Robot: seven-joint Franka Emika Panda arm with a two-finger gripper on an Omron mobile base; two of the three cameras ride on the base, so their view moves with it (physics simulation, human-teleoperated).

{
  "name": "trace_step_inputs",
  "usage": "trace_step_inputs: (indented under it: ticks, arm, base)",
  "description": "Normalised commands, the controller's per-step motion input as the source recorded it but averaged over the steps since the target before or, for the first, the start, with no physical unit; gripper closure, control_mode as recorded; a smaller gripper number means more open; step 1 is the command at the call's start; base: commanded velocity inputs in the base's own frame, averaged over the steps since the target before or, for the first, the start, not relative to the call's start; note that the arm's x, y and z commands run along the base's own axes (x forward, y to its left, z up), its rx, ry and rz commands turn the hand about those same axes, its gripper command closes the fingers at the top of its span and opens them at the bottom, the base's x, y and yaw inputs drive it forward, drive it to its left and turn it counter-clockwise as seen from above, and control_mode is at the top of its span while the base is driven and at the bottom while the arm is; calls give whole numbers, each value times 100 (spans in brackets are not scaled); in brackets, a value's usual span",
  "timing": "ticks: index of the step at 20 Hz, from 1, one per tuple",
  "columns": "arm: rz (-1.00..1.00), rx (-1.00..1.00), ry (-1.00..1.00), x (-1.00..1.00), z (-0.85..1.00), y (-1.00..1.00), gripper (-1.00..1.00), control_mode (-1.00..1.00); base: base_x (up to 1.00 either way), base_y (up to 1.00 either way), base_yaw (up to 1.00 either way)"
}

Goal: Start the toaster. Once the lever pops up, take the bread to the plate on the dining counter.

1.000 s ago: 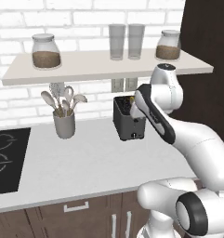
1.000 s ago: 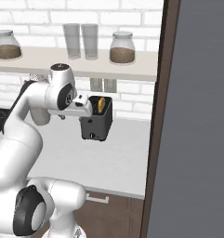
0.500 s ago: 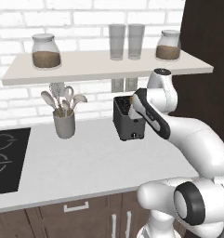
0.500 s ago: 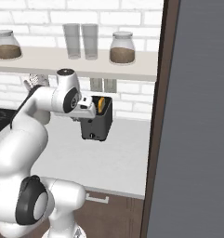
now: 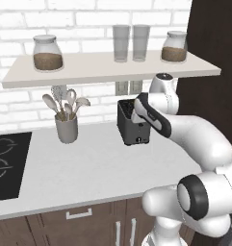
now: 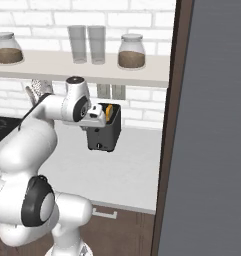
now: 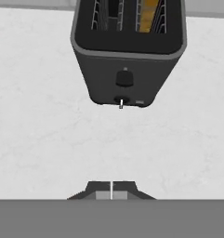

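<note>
Toaster [image 7: 127,51] standing near back edge of surface [image 7: 43,139], bread [image 7: 149,15] down in its right-hand slot as seen along the hand. Pincer [image 7: 111,189] pressed together on nothing, off the lever-side face, lever [image 7: 124,78] straight ahead and slightly right; probably needs forward reach, then downward push

The toaster [image 7: 127,51] is rendered in dark grey-black, edged with a lighter grey rim around its top, and a black knob is seen on its front. The bread [image 7: 149,16] in one slot is coloured orange-yellow. The worktop [image 5: 88,168] is finished in pale grey-white with faint mottling. The wall [image 5: 83,14] is patterned in white brick. The utensil cup [image 5: 66,129] is shown in grey, the jars [image 5: 46,53] clear with brown contents.
</note>
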Motion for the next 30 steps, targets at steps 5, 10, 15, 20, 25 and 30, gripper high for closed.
trace_step_inputs:
  ticks: [5,10,15,20,25,30]
  arm:
    - [0,0,0,29,-13,0,100,-100]
    - [0,0,0,31,-12,-1,100,-100]
    - [0,0,0,31,-20,-1,100,-100]
    - [0,0,0,28,-23,-4,100,-100]
    - [0,0,0,27,-13,-5,100,-100]
    - [0,0,0,23,-13,-1,100,-100]
  base:
    - [0,0,0]
    - [0,0,0]
    - [0,0,0]
    - [0,0,0]
    - [0,0,0]
    - [0,0,0]
